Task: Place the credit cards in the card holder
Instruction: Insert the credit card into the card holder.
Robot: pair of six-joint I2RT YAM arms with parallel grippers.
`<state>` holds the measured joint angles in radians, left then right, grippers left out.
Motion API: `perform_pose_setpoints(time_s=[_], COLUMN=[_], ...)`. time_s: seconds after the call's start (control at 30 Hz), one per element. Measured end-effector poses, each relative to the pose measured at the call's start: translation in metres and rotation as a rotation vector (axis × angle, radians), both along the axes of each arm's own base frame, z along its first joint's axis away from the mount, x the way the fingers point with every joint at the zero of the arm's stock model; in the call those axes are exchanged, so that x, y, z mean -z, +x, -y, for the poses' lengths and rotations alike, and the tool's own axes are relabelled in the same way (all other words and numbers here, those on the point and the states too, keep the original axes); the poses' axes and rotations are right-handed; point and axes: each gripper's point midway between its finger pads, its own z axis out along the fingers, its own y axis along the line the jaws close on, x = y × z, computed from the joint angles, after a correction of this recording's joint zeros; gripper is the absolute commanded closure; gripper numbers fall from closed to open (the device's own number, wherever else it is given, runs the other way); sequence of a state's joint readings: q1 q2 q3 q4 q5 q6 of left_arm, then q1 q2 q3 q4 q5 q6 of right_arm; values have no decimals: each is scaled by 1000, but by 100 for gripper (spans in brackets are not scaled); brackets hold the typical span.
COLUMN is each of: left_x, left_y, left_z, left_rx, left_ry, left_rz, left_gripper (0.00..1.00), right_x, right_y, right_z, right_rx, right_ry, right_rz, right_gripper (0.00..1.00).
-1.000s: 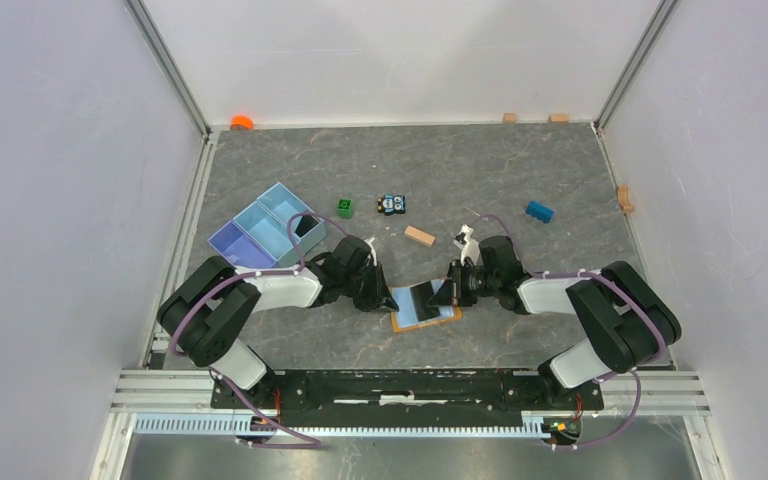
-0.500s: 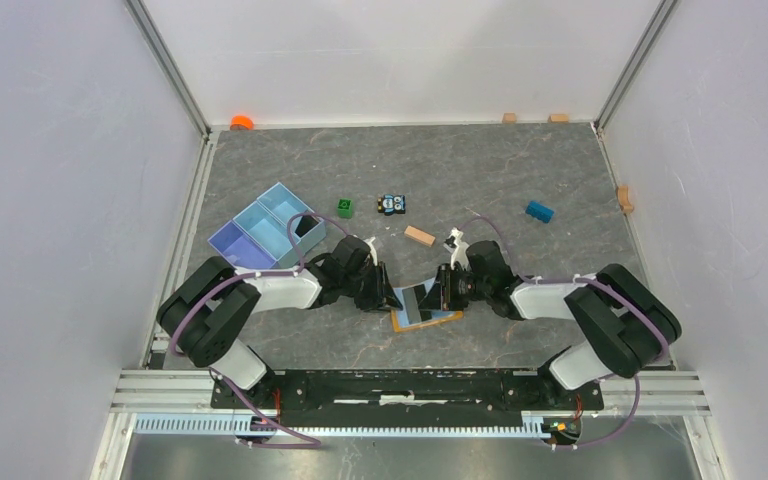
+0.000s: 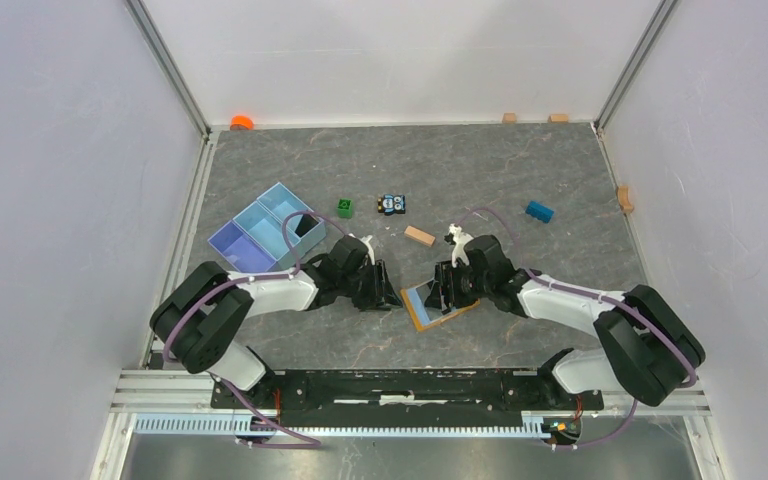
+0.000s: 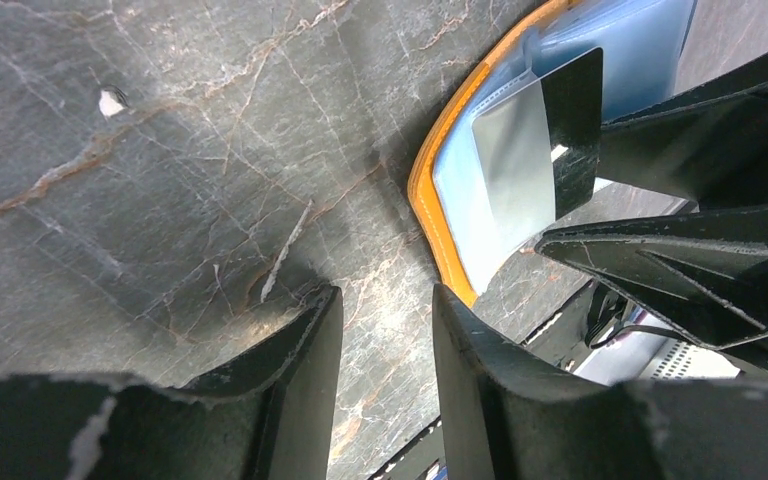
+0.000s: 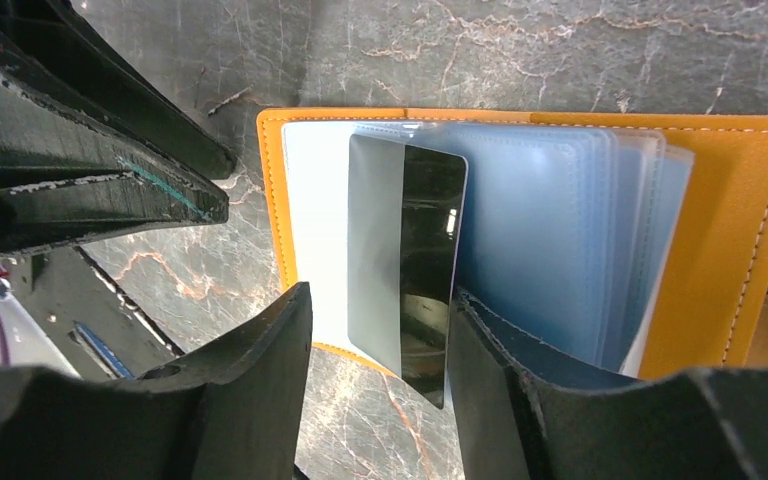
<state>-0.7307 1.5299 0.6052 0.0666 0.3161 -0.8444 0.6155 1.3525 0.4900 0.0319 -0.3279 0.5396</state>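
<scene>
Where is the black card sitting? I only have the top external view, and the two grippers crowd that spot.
Observer: The black card lies across the pale inside of the open card holder, with one end overhanging its orange edge. I cannot tell if it is in a sleeve.
Operator: Is the right gripper clamped on it?
Observer: No. The right gripper is open, and its jaws straddle the overhanging end.
Operator: And the left one?
Observer: The left gripper is open beside the card holder, with only bare table between its jaws.
</scene>
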Motion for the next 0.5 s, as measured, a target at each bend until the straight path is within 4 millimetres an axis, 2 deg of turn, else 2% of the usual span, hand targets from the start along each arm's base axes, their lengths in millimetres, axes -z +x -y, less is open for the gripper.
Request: perform_pose_setpoints(time_s=[0.3,0.5], left_x=[1,6], left_y=[4,7], left_z=[11,22], left_rx=[14,21], left_ry=[-54,-98], left_rz=[10,-3], left_gripper=[63,84], right_x=[1,1], right_y=[-2,-4], right_z=[0,-5], right_rx=[-51,-78], right_ry=[-52,-67], right_rz=[50,64], right_gripper=[41,42])
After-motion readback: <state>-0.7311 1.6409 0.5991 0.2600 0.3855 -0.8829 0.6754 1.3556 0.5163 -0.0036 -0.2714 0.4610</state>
